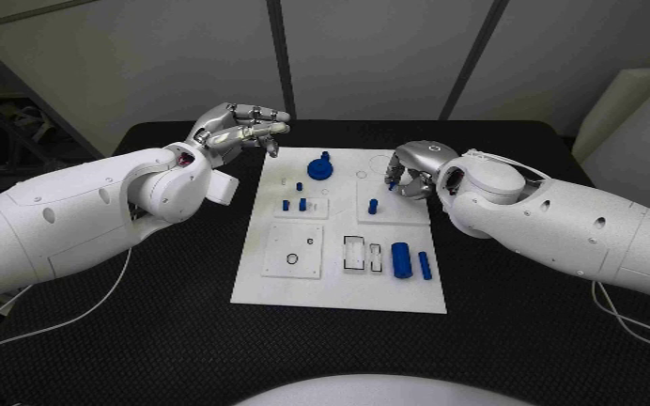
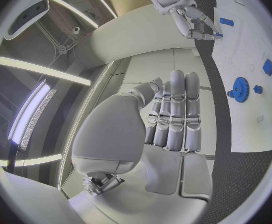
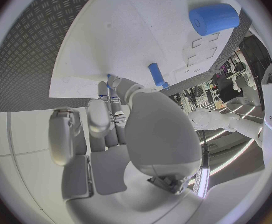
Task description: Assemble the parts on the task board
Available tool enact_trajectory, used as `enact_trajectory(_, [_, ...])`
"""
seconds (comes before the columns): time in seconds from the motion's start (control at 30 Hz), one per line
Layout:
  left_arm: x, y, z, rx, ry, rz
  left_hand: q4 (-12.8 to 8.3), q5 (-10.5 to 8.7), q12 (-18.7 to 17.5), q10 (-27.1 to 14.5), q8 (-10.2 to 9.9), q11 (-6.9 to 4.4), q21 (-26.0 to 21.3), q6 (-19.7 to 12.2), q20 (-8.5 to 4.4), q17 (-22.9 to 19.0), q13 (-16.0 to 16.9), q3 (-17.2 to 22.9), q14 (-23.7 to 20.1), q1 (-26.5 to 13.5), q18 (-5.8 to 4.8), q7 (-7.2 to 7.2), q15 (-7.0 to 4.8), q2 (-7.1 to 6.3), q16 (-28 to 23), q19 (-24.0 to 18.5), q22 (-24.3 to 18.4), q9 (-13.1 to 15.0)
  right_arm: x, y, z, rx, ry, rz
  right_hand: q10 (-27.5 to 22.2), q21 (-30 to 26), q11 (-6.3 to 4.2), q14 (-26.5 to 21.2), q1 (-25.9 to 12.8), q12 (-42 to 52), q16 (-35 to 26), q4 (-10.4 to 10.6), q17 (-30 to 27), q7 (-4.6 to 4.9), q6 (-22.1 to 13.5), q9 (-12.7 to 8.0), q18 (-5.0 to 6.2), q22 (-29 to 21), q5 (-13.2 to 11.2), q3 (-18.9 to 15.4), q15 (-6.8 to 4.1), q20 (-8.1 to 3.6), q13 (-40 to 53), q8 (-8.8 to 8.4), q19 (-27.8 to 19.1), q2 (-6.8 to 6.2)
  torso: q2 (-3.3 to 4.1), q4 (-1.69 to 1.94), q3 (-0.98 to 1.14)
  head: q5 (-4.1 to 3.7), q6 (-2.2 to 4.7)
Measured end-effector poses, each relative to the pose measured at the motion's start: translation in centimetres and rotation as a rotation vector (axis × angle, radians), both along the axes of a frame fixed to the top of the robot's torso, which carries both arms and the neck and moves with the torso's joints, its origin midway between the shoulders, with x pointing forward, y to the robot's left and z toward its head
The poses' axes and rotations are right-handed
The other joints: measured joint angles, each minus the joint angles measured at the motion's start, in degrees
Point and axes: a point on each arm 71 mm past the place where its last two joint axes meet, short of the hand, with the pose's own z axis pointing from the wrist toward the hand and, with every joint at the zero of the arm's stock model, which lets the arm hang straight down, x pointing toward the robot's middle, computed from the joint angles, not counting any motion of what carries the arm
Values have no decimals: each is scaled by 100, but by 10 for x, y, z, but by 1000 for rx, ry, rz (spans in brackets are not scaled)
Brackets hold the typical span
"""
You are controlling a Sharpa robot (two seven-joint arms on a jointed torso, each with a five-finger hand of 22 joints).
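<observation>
— Where are my hands?

— My left hand [image 1: 241, 131] is up off the table by the far left corner of the task board [image 1: 342, 286]. Its fingers are apart and it holds nothing. My right hand [image 1: 413, 169] is low over the far right part of the board, fingers curled down. It holds a small blue peg.

— And the parts?

— A blue gear [image 1: 319, 167] stands near the far edge. Small blue pegs [image 1: 294, 205] stand in the middle. A fat blue cylinder [image 1: 402, 259] lies near the right side

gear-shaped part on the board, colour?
Blue gear; shows best in the left wrist view.
</observation>
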Motion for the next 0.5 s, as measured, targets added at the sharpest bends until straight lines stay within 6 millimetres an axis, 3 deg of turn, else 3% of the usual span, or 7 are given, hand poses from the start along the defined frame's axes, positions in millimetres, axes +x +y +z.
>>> enact_trajectory(0.5, [1, 3, 0, 2, 1, 7, 0, 0, 0, 0, 0, 0, 0, 0, 0, 1, 0, 0, 0, 0, 0, 0, 0, 0, 2, 0, 1, -5, -18, -6, 16, 60, -58, 16, -1, 20, 0, 21, 7, 0, 0, -10, -13, 0, -1, -1, 0, 0, 19, -10, -20, -19, -6, -5, -19, 6, -2, -4, -4, 13, 10])
